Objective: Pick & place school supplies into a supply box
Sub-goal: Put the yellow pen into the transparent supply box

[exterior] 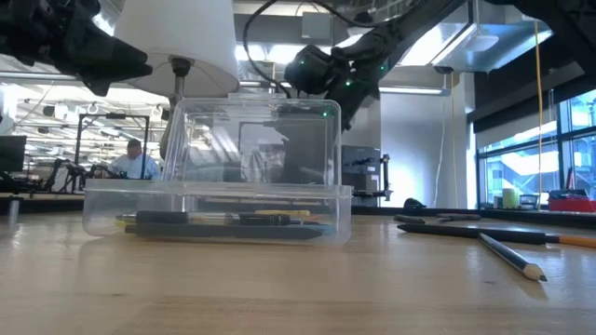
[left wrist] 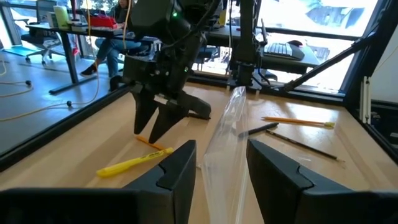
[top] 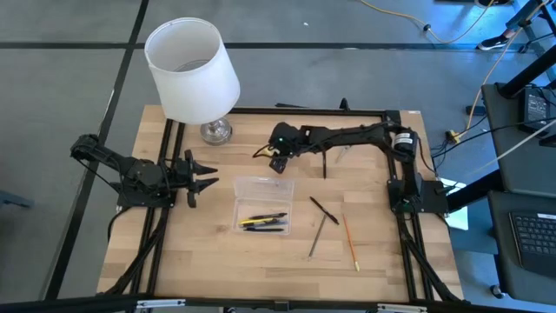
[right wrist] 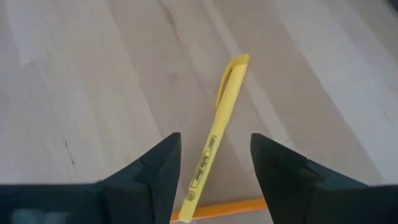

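The right claw (top: 280, 163) hangs with fingers half open, holding nothing, over a yellow pen (right wrist: 214, 146) lying on the bench (top: 217, 261) just beyond the far edge of the supply box (top: 261, 205). The left claw (top: 204, 177) waits left of the box, open and empty.

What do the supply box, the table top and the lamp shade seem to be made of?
Supply box: clear, glossy plastic, probably; the room and the pens inside show through its walls.
Table top: light wood, likely in glued strips with a smooth matte finish; parallel planks and grain show.
Lamp shade: white and matte, perhaps fabric or plastic; the pictures leave this open.
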{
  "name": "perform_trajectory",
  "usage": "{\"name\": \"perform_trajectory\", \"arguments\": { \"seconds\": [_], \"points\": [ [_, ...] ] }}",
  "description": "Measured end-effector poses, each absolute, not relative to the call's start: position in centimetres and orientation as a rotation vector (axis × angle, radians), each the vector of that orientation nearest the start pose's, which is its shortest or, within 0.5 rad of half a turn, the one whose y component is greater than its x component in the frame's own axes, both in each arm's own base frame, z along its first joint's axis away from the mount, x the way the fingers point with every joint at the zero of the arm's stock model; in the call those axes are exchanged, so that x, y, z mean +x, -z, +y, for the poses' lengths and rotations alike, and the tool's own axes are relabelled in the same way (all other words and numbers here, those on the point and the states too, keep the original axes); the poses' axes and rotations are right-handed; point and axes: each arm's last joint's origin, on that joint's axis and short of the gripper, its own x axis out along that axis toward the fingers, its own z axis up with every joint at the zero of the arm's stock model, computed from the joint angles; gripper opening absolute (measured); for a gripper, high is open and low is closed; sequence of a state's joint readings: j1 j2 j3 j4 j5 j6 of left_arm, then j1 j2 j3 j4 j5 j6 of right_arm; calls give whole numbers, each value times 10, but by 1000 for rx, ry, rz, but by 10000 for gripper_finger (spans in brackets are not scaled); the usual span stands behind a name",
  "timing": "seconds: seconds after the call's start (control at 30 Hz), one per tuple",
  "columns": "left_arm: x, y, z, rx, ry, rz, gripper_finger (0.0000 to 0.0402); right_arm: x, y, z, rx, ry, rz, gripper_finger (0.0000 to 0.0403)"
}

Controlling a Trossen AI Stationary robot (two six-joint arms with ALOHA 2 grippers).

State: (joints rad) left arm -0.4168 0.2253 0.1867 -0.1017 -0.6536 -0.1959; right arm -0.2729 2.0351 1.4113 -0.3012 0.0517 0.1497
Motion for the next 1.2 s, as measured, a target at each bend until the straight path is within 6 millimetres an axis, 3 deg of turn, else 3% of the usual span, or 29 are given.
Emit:
{"name": "perform_trajectory", "arguments": {
  "seconds": [0.57, 1.03, 1.2],
  "points": [
    [98, -199, -24, -120, -248, 107, 133, 421, -123, -120, 248, 375, 981, 193],
    [98, -199, -24, -116, -248, 109, 134, 421, -122, -120, 245, 375, 984, 62],
    [98, -199, -24, -116, -248, 109, 135, 421, -122, -120, 244, 374, 984, 42]
  ]
}}
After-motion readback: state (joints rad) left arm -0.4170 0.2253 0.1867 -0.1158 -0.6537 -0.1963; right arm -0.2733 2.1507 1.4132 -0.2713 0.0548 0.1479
